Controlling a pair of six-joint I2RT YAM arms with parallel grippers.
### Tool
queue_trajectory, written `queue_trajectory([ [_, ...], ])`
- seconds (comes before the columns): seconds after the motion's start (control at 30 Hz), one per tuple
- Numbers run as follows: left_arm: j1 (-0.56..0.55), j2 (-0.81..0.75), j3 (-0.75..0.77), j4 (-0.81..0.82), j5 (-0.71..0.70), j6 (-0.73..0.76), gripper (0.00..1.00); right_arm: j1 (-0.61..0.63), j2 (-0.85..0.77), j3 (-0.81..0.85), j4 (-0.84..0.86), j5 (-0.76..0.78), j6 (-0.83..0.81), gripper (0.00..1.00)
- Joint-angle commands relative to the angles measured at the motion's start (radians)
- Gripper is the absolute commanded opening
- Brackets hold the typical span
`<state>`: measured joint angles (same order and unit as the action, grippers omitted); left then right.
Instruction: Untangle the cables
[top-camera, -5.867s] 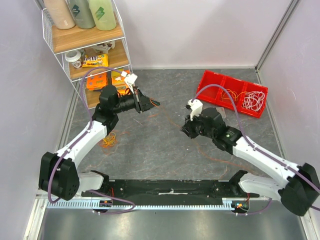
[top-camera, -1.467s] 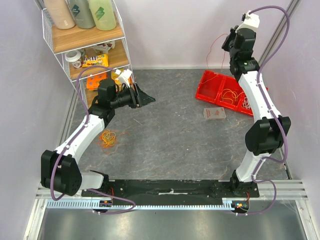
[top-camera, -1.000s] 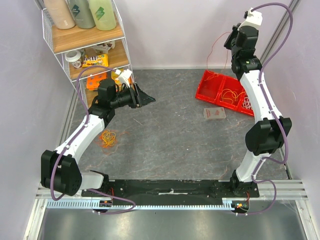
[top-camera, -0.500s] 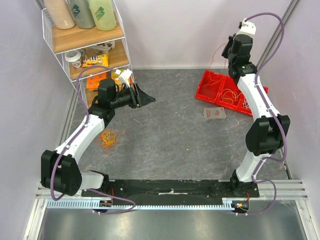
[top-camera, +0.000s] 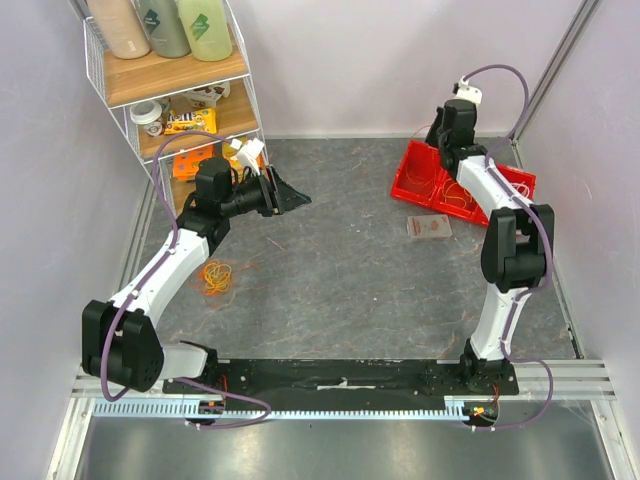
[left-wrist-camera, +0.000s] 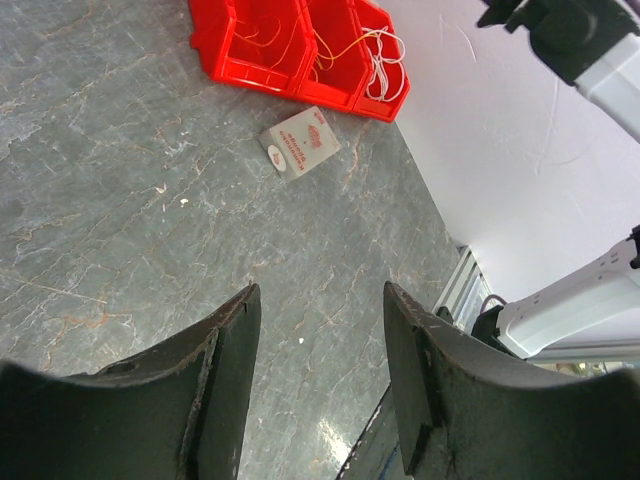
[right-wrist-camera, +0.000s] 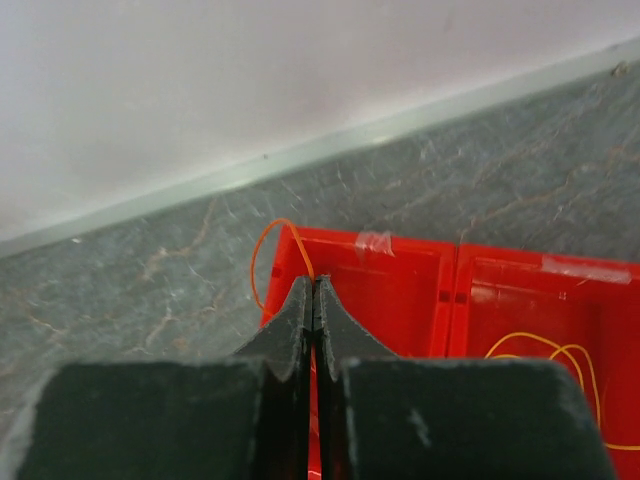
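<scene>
The right arm (top-camera: 478, 180) reaches to the far right of the desk (top-camera: 340, 290). Its jaws are pressed fully together on a thin orange wire (right-wrist-camera: 268, 250), which comes out at their tips and curls in a small loop over a corner of the red tray (right-wrist-camera: 400, 290). The jaws point down at the tray's end compartment, so the wire lies right at and just ahead of them. Letting go looks like the next step, and the wire should then fall into that compartment rather than the neighbouring one, where a yellow wire (right-wrist-camera: 545, 352) lies. The other cables, a small orange tangle (top-camera: 215, 274), sit on the desk well apart from the tray, just beside the left arm (top-camera: 165, 270). The left jaws stand wide and empty, raised off the desk and pointing toward the tray. The tangle lies behind and below them, toward that arm's base, so the left arm is clearly the nearer one to it.
</scene>
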<state>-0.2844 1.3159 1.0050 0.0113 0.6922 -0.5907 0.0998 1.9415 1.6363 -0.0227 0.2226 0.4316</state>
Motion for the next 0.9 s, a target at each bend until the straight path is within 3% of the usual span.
queue_trajectory([
  [0.0,0.002,-0.001,0.015,0.042,0.032,-0.018,0.59,-0.006,0.048,-0.021,0.052,0.012,-0.004,0.00],
  [0.33,0.002,-0.001,0.014,0.052,0.041,-0.031,0.59,-0.005,0.137,-0.081,0.027,-0.002,-0.045,0.00],
  [0.57,0.002,0.002,0.010,0.052,0.033,-0.026,0.59,0.003,0.208,-0.020,-0.042,-0.032,-0.068,0.00],
  [0.6,0.004,0.002,0.010,0.050,0.033,-0.026,0.59,0.005,0.215,0.005,-0.078,-0.037,-0.077,0.04],
  [0.77,0.004,0.002,0.018,0.030,0.017,-0.005,0.59,0.009,0.179,0.109,-0.247,-0.045,-0.096,0.47],
  [0.87,0.005,0.003,0.026,0.009,-0.005,0.020,0.59,0.024,0.085,0.077,-0.312,-0.033,-0.102,0.61],
])
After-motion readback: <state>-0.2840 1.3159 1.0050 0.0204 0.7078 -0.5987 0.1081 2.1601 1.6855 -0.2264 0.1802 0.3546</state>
